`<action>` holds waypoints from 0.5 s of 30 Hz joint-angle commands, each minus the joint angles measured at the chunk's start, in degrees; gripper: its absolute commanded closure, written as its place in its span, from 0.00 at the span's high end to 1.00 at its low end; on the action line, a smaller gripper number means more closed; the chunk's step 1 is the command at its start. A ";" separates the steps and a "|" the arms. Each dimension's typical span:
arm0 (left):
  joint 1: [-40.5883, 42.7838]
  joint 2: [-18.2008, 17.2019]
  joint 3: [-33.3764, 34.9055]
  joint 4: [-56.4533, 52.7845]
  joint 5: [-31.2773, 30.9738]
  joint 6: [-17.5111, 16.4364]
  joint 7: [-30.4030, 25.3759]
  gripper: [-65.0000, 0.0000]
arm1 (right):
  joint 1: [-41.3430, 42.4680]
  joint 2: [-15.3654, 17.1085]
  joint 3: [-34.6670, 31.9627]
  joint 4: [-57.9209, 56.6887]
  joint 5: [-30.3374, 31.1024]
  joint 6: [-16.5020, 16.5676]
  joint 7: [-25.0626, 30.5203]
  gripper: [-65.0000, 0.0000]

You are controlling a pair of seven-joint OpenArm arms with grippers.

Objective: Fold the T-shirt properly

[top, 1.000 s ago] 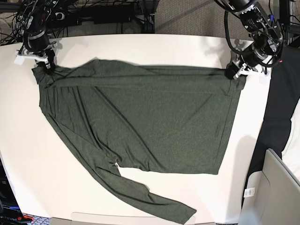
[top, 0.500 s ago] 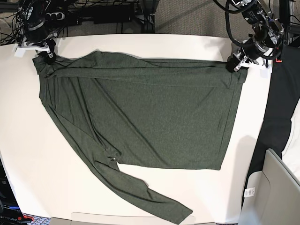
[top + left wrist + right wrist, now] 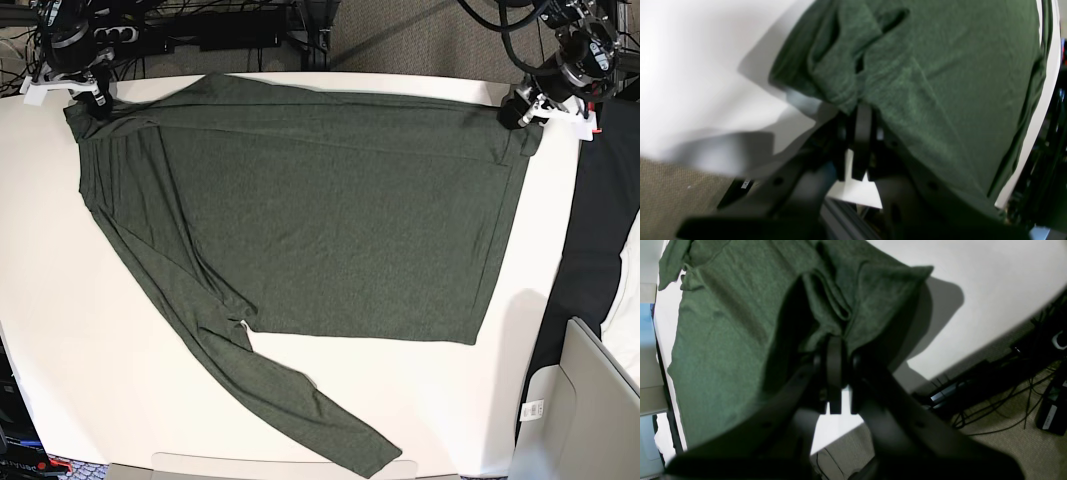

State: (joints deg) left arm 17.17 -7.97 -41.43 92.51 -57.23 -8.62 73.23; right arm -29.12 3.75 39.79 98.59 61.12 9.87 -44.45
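Dark olive T-shirt (image 3: 330, 210) spread flat on white table (image 3: 60, 330), one long sleeve trailing toward the near edge. Left gripper (image 3: 522, 112) and right gripper (image 3: 92, 98) each clamped on a far corner of the fabric.

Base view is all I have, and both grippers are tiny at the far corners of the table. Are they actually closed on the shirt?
Observer: Yes. In the left wrist view the left gripper is shut, with a bunched fold of the T-shirt pinched between its jaws.
Operator: And the right one?
Observer: The right wrist view shows the right gripper shut on a gathered corner of fabric.
Operator: Is that corner lying flat on the table?
Observer: No. The right wrist view shows the pinched corner raised, casting a shadow on the white tabletop.
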 commanded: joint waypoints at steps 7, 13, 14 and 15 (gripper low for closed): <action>0.19 -0.34 -0.11 0.72 0.31 0.67 0.13 0.00 | -0.19 0.60 -0.01 1.06 0.46 0.20 1.06 0.01; -0.25 -0.25 0.16 0.63 0.31 0.67 0.13 0.00 | 0.07 0.52 -1.77 0.97 0.20 -0.24 1.06 0.05; -0.69 -0.25 1.12 0.63 0.31 0.67 0.13 0.00 | 0.07 0.52 -1.94 0.89 0.11 -0.33 1.06 0.09; -0.86 -0.25 1.83 0.63 0.31 0.67 0.13 0.00 | 0.07 0.52 -2.12 0.89 0.11 -0.42 1.06 0.13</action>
State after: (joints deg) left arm 16.60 -7.81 -39.86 92.53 -57.01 -8.56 72.62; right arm -28.73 3.66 37.58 98.63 61.19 9.58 -43.88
